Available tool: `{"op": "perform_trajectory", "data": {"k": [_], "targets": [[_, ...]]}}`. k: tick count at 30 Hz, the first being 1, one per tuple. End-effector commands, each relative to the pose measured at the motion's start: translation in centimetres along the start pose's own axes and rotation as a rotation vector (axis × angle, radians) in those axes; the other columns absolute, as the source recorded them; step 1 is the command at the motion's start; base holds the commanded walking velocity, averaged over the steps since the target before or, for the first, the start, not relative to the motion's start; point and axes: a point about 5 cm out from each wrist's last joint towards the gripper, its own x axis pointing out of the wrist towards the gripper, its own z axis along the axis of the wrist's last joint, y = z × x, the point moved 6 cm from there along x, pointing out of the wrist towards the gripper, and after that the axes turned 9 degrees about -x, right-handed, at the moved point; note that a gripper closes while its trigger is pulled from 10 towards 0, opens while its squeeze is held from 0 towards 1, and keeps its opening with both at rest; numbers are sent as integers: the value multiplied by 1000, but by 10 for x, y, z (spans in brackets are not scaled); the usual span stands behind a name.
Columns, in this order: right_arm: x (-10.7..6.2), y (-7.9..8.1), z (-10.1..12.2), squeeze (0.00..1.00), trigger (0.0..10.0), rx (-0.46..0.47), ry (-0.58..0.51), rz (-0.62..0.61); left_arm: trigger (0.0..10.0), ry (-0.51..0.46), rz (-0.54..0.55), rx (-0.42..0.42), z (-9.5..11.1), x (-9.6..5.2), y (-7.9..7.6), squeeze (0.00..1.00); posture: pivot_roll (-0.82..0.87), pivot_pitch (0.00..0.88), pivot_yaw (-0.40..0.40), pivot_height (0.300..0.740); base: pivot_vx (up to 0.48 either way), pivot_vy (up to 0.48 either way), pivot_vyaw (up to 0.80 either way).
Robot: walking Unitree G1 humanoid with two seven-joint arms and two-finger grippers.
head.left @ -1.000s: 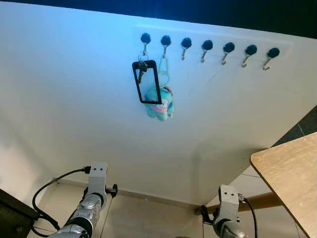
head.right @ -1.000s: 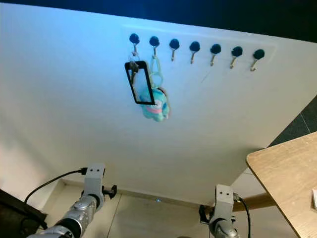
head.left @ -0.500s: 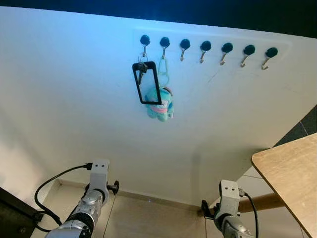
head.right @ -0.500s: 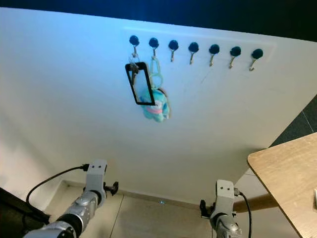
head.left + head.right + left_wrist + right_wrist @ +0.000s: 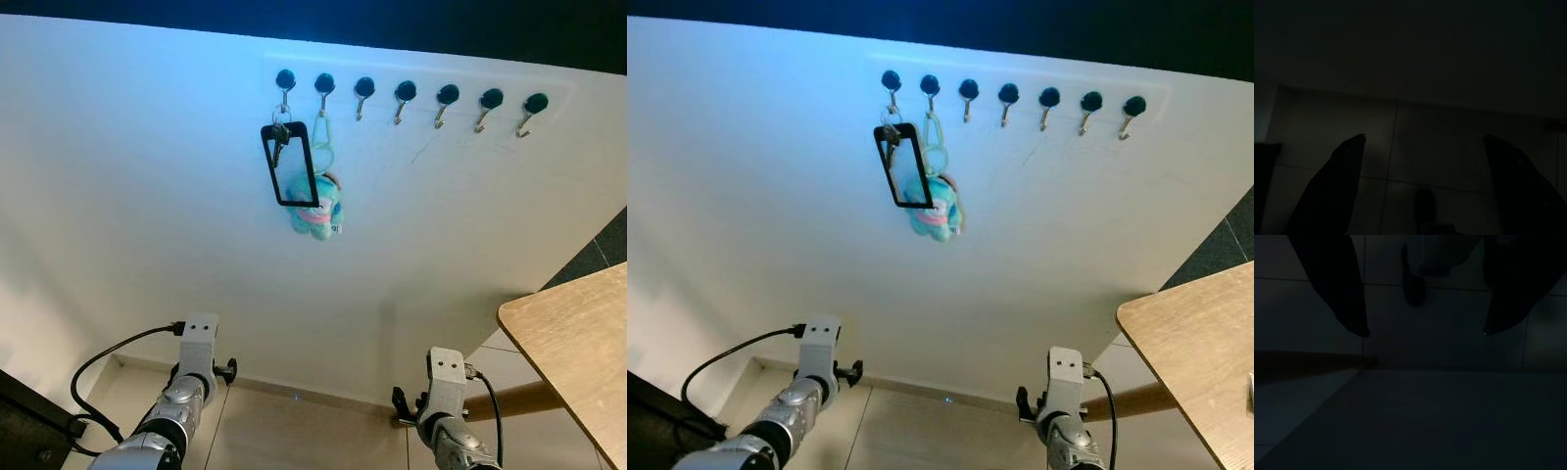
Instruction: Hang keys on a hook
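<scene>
Barely anything shifted, my right arm crept up slightly. Keys [image 5: 281,134] hang on the first hook [image 5: 285,82]; left gripper [image 5: 1425,196] and right gripper [image 5: 1425,308] spread, empty. Looks done; next I'd retreat.

Keys [image 5: 280,137] hang on the leftmost hook [image 5: 285,80], a plush keychain [image 5: 317,208] seemingly next right.

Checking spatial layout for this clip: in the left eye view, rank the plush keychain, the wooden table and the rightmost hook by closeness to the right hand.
1. wooden table, beside the right hand, to its right
2. plush keychain, up on the wall, to the left
3. rightmost hook, high on the rail
</scene>
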Motion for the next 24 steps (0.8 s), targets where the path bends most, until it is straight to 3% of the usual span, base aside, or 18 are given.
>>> {"op": "perform_trajectory", "data": {"k": [1,8,11,16,19,24], "targets": [[0,1,-2,0,10000,1,15,-3,10000,13,-13,21,-1,1,-6,0,20,0,-13,740,0,0,0],[1,-7,0,0,10000,12,15,-34,10000,15,-19,26,3,2,-10,0,2,0,7,740,0,0,0],[1,-12,2,0,10000,22,19,-49,10000,16,-8,-12,5,3,-10,0,-5,0,5,740,0,0,0],[2,-12,5,0,10000,13,14,-43,10000,29,-14,14,3,3,-11,0,-2,0,0,740,0,0,0],[4,-1,15,0,10000,-16,-16,-5,10000,41,-17,74,1,2,-7,0,19,0,5,740,0,0,0],[3,6,12,0,10000,-65,-19,35,10000,27,-8,43,2,2,-3,0,41,30,-22,740,0,0,0]]}}
